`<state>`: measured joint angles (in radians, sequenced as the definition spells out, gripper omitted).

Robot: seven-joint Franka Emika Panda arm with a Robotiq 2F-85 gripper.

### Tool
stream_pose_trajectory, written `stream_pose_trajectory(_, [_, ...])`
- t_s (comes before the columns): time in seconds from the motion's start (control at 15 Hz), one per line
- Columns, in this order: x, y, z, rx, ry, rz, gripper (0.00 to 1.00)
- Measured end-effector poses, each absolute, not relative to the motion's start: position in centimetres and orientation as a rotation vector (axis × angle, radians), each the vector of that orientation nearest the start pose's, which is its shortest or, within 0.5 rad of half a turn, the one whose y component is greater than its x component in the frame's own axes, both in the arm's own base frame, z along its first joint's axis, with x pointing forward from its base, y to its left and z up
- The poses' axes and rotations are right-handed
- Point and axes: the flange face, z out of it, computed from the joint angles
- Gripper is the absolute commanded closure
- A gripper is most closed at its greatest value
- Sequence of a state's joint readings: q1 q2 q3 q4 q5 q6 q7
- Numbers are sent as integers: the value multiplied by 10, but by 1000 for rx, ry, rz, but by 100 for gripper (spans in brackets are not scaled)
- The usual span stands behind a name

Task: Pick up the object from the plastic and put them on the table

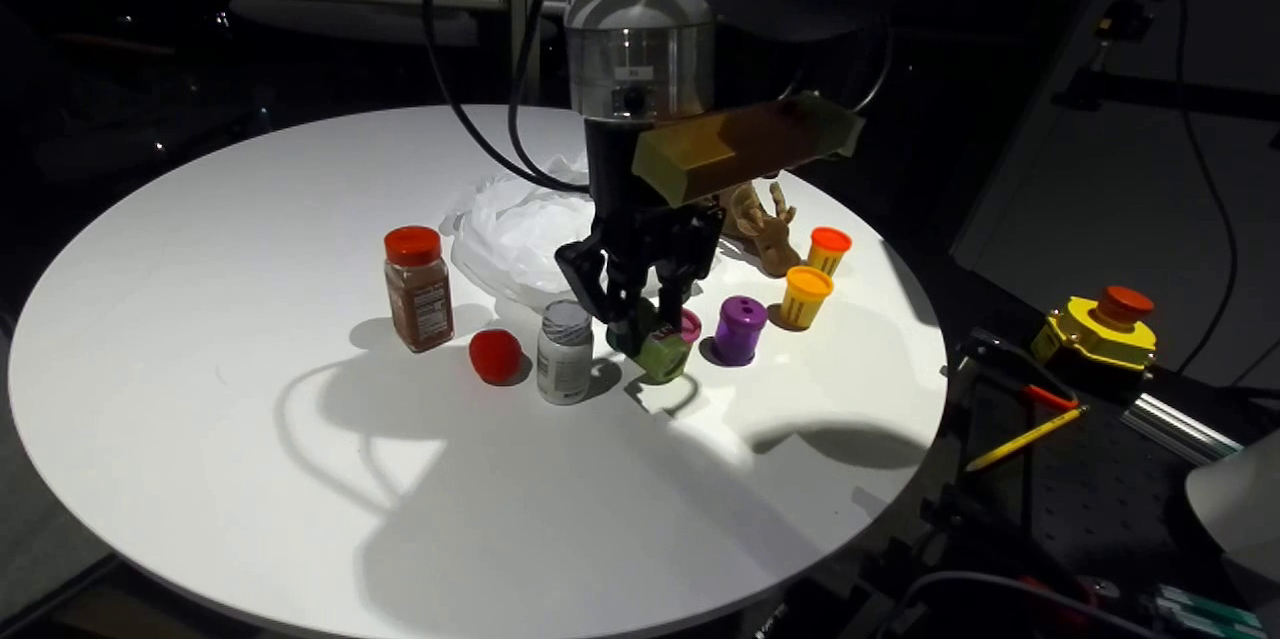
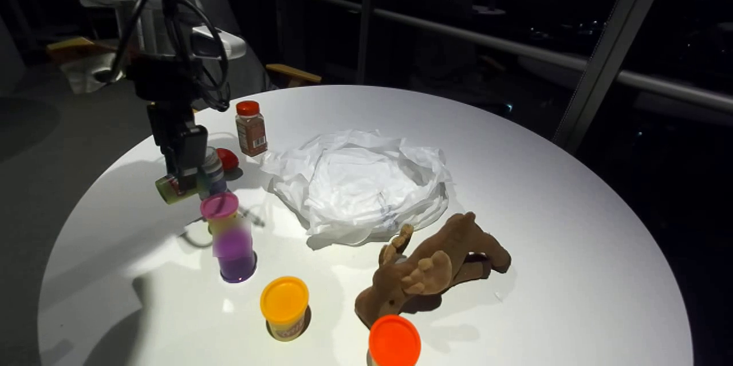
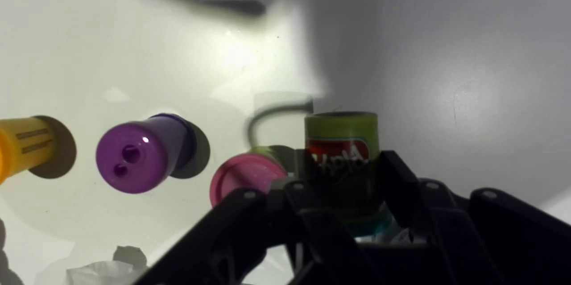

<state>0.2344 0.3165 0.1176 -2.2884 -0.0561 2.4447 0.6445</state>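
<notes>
My gripper point(image 1: 645, 314) is shut on a green cup point(image 1: 663, 356) with a teal lid. The cup lies on its side between the fingers and appears to be a little above the table point(image 1: 480, 509). The gripper point(image 2: 186, 180) and green cup point(image 2: 174, 189) also show in an exterior view. In the wrist view the fingers point(image 3: 343, 173) press both sides of the green cup point(image 3: 342, 131), and its lid is partly hidden. The white plastic bag point(image 1: 520, 244) lies crumpled and flattened behind the gripper; it also shows in an exterior view point(image 2: 355, 183).
A pink-lidded cup point(image 3: 247, 173) stands close beside the held cup. A purple container point(image 1: 740, 331), a yellow cup point(image 1: 804, 299), an orange-lidded cup point(image 1: 828, 249) and a toy moose point(image 2: 424, 268) are on one side. A white bottle point(image 1: 565, 359), red ball point(image 1: 496, 356) and red-capped jar point(image 1: 418, 294) are opposite.
</notes>
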Motion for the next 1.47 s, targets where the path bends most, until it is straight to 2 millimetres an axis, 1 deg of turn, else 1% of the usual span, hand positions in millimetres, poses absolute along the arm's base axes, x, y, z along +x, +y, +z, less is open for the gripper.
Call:
stream_pose_trajectory(0.13, [490,185,197,-3176,355,214,82])
stream_pose_trajectory(0.2, [492,188,195,-3176,340,213,33])
stream_pose_trajectory(0.33, [495,190,190,-3179,331,218,33])
stream_pose_trajectory(0.6, [499,186,182,-3203,318,218,3])
stream_pose_trajectory(0.67, [500,185,184,-3209,312,208,0])
stream_pose_trajectory(0.8, [503,184,193,-3210,315,178,0])
stream_pose_trajectory(0.87, [505,183,204,-3209,330,164,0])
stream_pose_trajectory(0.93, [507,181,221,-3206,357,163,0])
stream_pose_trajectory(1.13, [501,175,286,-3201,415,200,0])
stream_pose_trajectory(1.33, [485,176,356,-3214,409,200,0])
stream_pose_trajectory(1.47, [471,182,395,-3207,395,180,0])
